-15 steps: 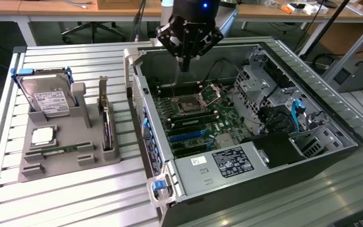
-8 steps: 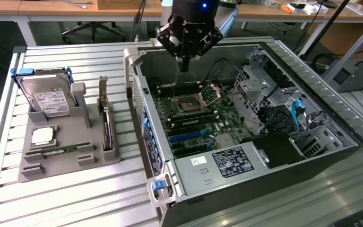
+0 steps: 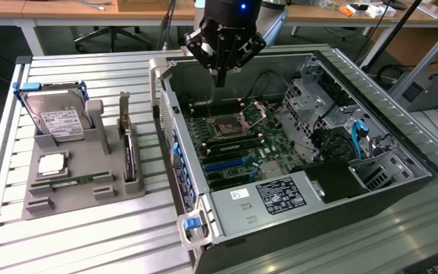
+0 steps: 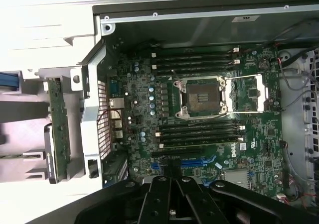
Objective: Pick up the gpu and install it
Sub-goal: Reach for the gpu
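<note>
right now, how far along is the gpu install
Nothing looks done yet: the gpu stands in its slot in the grey holder beside the open case. In hand: nothing; the gripper is shut and empty above the motherboard. Left: both the pickup and the install.

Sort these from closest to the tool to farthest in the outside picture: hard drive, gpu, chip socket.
1. The chip socket, inside the case, near the tool.
2. The gpu, standing in the grey holder outside the case.
3. The hard drive, farthest toward the exterior view's left.
</note>
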Robot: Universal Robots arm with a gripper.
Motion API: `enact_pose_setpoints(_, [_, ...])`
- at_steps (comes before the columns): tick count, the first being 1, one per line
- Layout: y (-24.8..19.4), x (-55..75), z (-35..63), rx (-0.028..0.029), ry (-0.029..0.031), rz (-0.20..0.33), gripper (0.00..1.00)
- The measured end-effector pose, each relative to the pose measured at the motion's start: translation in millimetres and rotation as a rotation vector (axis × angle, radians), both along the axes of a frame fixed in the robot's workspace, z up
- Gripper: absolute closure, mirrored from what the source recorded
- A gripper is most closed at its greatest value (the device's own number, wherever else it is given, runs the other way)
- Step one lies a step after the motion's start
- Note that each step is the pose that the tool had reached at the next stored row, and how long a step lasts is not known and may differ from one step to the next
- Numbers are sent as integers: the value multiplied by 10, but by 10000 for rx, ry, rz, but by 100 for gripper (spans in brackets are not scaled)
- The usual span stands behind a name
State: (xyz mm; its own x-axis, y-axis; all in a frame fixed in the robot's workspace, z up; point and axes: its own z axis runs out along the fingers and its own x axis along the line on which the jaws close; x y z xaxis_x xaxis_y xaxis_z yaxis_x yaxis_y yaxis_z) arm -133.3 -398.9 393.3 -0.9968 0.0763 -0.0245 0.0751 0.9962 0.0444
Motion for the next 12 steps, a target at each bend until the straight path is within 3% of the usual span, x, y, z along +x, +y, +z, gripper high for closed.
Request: enact_pose_setpoints(12, [0, -43, 0, 0, 0, 1, 89])
